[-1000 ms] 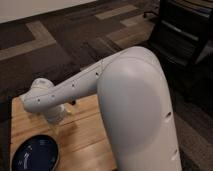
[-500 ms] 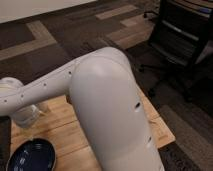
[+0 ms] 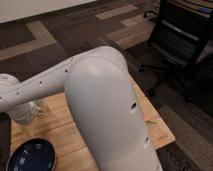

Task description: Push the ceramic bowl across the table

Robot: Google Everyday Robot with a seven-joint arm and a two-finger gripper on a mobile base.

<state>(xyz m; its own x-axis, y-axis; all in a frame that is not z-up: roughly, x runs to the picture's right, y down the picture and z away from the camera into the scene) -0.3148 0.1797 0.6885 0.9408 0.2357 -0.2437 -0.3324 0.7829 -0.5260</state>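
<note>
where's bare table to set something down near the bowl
Bare wood on the table between the ceramic bowl and the arm's big link, and at the right corner beyond that link. Crowded at the far left, where the gripper sits.

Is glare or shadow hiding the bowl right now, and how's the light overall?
Camera view: light soft and even, no hard shadows on the table; the bowl shows only a faint sheen; the gripper sits at the left edge, beyond the bowl; the white arm blocks the middle.
</note>
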